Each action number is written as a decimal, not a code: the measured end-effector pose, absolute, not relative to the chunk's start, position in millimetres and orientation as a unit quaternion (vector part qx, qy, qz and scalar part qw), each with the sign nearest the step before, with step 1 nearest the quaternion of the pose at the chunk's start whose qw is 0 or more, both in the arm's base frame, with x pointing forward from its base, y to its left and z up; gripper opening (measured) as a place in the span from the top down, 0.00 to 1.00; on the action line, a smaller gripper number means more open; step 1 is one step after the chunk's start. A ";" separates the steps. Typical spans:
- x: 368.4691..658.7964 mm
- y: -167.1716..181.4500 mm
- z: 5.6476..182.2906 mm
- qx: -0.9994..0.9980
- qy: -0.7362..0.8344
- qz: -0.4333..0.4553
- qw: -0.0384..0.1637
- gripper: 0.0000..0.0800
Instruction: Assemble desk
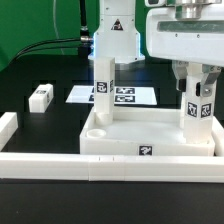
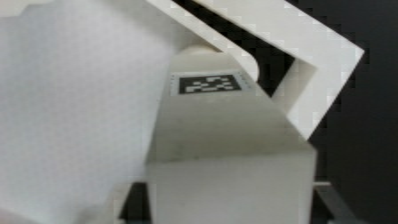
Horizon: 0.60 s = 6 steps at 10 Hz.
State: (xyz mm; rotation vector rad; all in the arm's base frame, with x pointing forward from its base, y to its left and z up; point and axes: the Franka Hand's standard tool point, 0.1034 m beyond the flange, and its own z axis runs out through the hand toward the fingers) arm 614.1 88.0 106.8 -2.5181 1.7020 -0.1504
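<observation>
Desk slab point(image 1: 150, 132): lies rim-up on the black table point(image 1: 40, 125), pushed against the long white border rail point(image 1: 110, 165) at the front. Marker board point(image 1: 115, 96) flat behind it. Three legs stand upright on the slab: one point(image 1: 103, 85) at the far corner on the exterior view's left, two point(image 1: 197, 103) on its right. Gripper point(image 1: 196, 82) clamped on one right leg's top (wrist view: leg point(image 2: 217, 150) fills the space between the fingers). Fourth leg point(image 1: 40, 96) lies loose, well apart, left.
</observation>
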 end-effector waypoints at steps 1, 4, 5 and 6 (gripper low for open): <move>614.0 87.4 106.7 -0.816 0.575 -0.048 0.050 0.64; 607.8 90.2 106.8 -0.711 0.699 -0.025 0.069 0.64; 605.9 92.4 106.2 -0.682 0.728 -0.016 0.073 0.64; 605.2 94.5 105.7 -0.631 0.772 -0.007 0.080 0.64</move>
